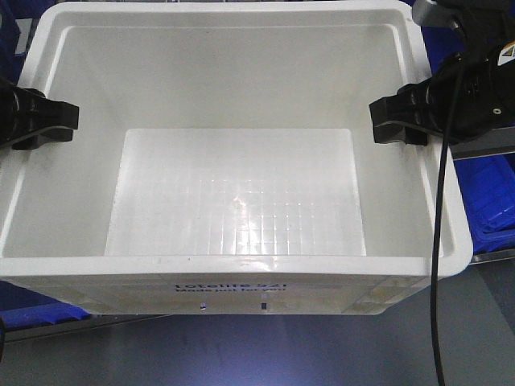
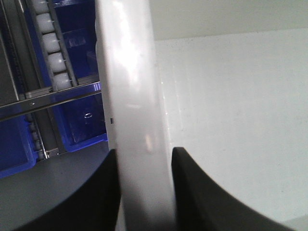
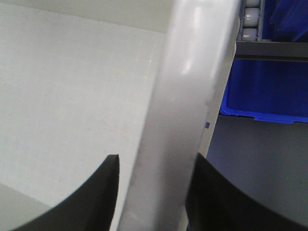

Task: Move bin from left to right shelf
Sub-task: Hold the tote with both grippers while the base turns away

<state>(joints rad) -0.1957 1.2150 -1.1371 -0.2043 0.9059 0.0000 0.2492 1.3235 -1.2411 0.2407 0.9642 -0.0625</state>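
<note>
The white bin fills the front view, empty, its black print on the near wall. My left gripper is shut across the bin's left rim. My right gripper is shut across the right rim. In the left wrist view the thick rim runs between the two black fingers of the left gripper, which press on both sides of it. The right wrist view shows the rim between the fingers of the right gripper, one finger inside the bin and one outside.
Blue plastic bins sit on shelving at the right, and others at the left beside a roller rail. Grey floor shows below the bin. A black cable hangs from the right arm.
</note>
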